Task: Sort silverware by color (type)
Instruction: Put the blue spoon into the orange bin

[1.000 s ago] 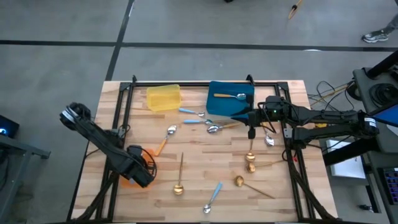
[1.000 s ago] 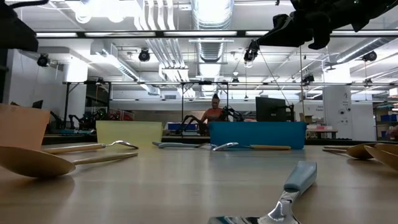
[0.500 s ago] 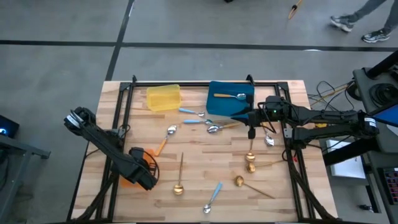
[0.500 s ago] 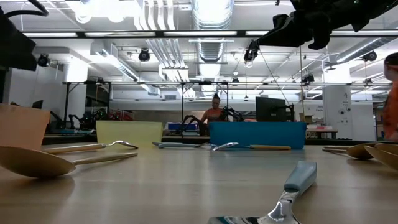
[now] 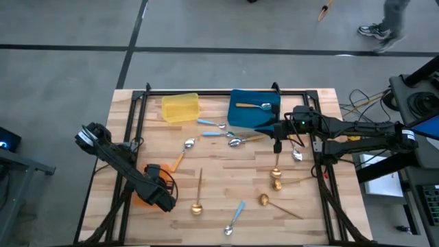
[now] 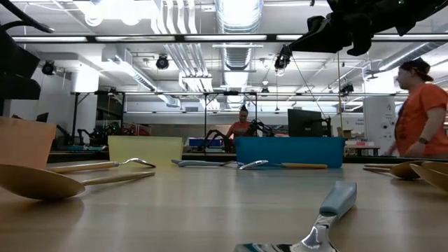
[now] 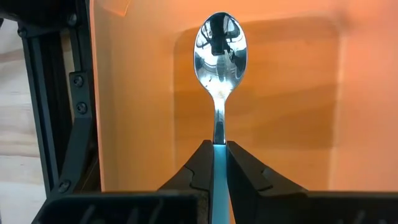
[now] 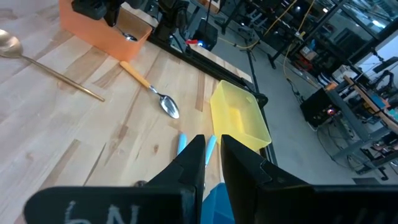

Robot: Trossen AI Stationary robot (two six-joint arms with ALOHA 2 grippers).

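Where the high view looks down, the left gripper [image 5: 156, 196] hangs over the orange tray [image 5: 140, 199] at the table's near left edge. The right gripper [image 5: 278, 145] waits beside the blue tray [image 5: 236, 116]. Loose spoons [image 5: 233, 217] lie across the wood. In the low view, a blue-handled spoon [image 6: 318, 222] lies close up, and a person [image 6: 414, 108] stands far behind. In the left wrist view, the fingers [image 7: 199, 171] pinch a spoon [image 7: 219, 74] by its light-blue handle, bowl over the orange tray. In the right wrist view, the fingers [image 8: 189, 165] look nearly closed on nothing, with the yellow tray [image 8: 237, 121] farther off.

Glossy metal spoon [image 7: 220, 43], matt orange plastic tray [image 7: 292, 93]
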